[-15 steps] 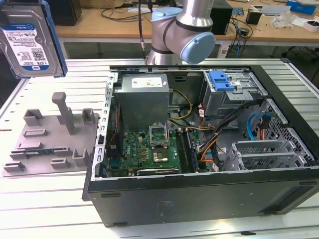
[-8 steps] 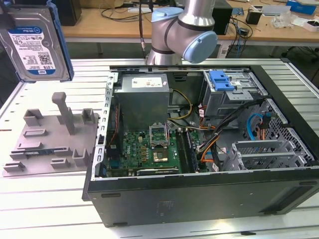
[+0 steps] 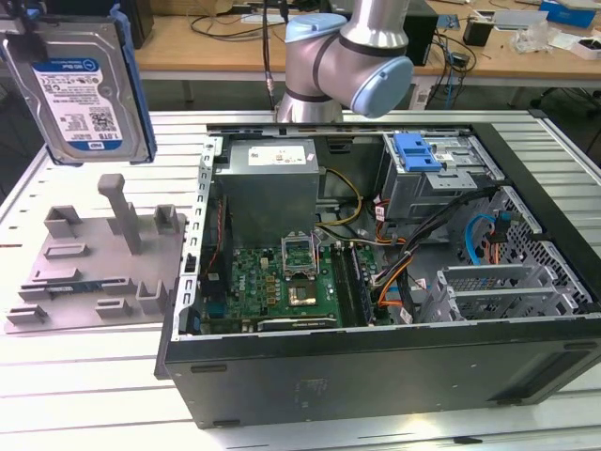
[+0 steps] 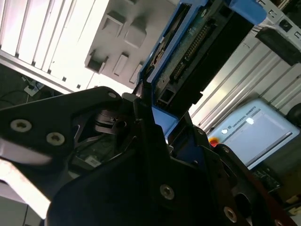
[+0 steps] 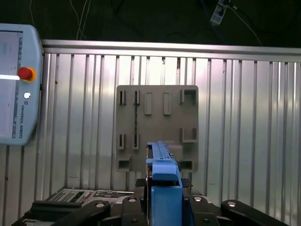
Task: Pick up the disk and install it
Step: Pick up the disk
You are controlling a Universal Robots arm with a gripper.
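We see the disk (image 3: 80, 89) hanging in the air above the grey fixture plate (image 3: 94, 263), well clear of its posts and slots. It stands upright, and its white-and-blue label faces the exterior camera. The gripper (image 5: 164, 184) is pinching it: in the first wrist view the blue bracket sits edge-on between the black jaws, with the plate directly beyond it. In the second wrist view the drive's connector end juts out past the dark gripper body.

The plate lies flat on the slatted aluminium table (image 3: 84, 395). Just beside it, on the exterior view's right, the open computer case (image 3: 376, 376) lies on its side. Inside the case the grey power supply box (image 3: 268, 183) is the part nearest the plate, and the green motherboard (image 3: 282, 282) sits next to that box. The metal drive cage (image 3: 427, 183) with its blue latch (image 3: 418, 150) is farther from the plate. A teach pendant (image 5: 14, 94) rests on the table near the plate.
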